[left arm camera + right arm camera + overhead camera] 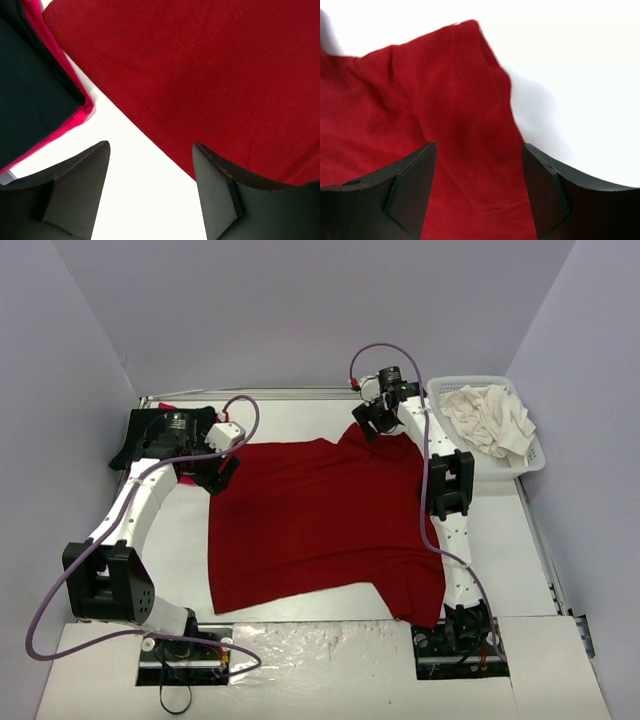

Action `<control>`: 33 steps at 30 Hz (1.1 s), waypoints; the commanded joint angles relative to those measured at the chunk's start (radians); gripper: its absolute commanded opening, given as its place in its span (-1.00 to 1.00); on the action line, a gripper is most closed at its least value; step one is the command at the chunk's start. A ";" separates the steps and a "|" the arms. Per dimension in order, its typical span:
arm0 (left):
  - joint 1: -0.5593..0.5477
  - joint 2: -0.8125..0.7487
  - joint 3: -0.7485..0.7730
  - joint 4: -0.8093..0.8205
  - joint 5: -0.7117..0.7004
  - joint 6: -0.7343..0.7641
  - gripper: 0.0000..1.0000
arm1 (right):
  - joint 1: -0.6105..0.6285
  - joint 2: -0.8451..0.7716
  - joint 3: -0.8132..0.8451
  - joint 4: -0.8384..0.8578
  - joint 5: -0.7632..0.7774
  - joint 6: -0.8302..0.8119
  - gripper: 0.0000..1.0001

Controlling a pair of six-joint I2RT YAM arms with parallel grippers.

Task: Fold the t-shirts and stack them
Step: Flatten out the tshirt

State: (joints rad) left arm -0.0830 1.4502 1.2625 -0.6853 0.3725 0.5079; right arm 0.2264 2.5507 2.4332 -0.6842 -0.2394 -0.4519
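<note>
Holding both jaws released, I hover at the far corners of the dark red t-shirt [320, 525], right over cloth, left at its edge.

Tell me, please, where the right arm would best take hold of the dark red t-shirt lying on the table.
Probably the far right sleeve of the dark red t-shirt, pinched from straight above. The shirt lies flat, so only an edge gives purchase; that sleeve is slightly rumpled and sits right below the open jaws.
</note>
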 commanded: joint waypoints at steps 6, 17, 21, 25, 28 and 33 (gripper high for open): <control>0.008 0.030 -0.009 0.036 0.003 -0.026 0.32 | 0.001 0.039 0.030 0.106 0.071 0.021 0.29; 0.011 0.039 -0.029 0.041 -0.009 -0.022 0.32 | 0.002 0.123 0.082 0.190 0.032 0.048 0.02; 0.015 0.050 -0.025 0.038 -0.001 -0.023 0.32 | 0.002 0.128 0.066 0.190 0.019 0.048 -0.36; 0.020 0.061 -0.014 0.030 0.012 -0.026 0.32 | 0.002 0.112 0.032 0.190 -0.001 0.039 -0.75; 0.026 0.075 -0.005 0.024 0.029 -0.026 0.32 | 0.002 0.100 0.004 0.189 -0.014 0.038 -0.61; 0.031 0.078 -0.005 0.026 0.020 -0.031 0.33 | 0.002 0.098 0.006 0.190 -0.001 0.050 -0.32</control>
State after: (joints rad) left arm -0.0620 1.5356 1.2247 -0.6529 0.3790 0.4896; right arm 0.2241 2.6652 2.4531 -0.4667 -0.2325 -0.4152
